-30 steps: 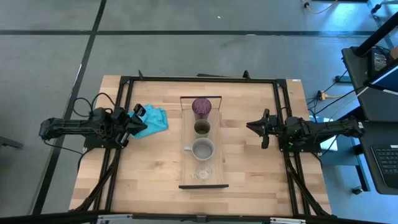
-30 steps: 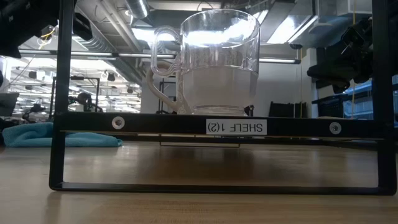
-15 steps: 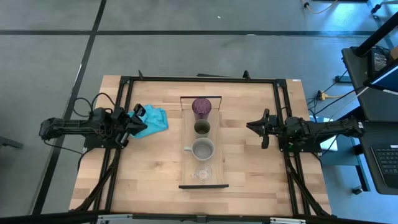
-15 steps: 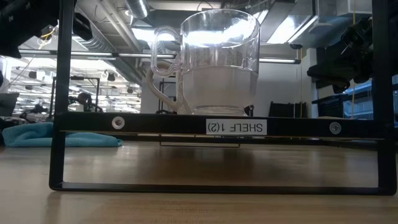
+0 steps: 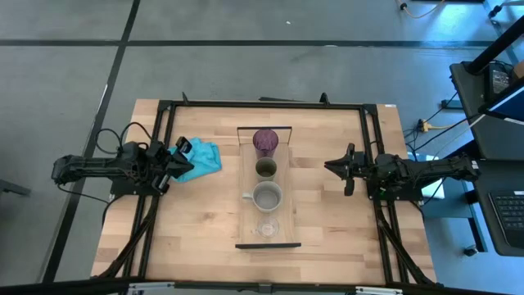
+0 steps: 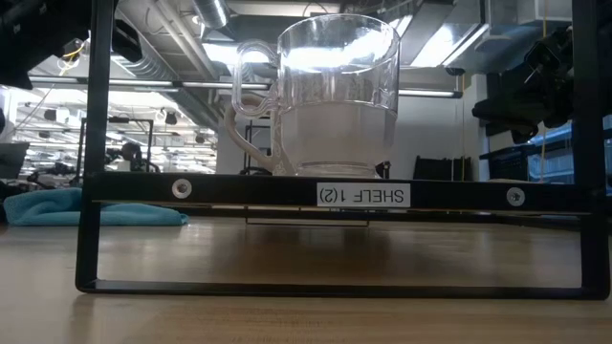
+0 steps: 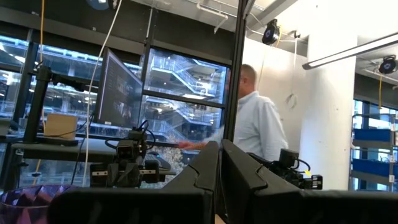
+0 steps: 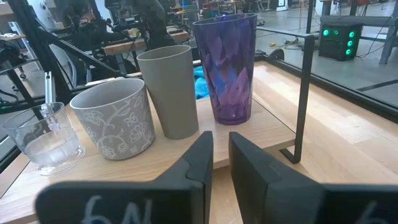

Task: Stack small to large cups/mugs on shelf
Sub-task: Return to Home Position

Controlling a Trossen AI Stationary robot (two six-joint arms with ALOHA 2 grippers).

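Observation:
Four cups stand in a row on the long light-wood shelf, each on its base. The purple tumbler is at the far end, then the olive cup, the grey handled mug and the clear glass nearest. The right wrist view shows them side by side: tumbler, olive cup, grey mug, clear glass. My left gripper is shut and empty at the table's left, next to the teal cloth. My right gripper is slightly open and empty right of the shelf.
A teal cloth lies on the tabletop left of the shelf's far end. Black rails frame the table. The shelf's near black frame bears a label. A person stands in the room beyond the table.

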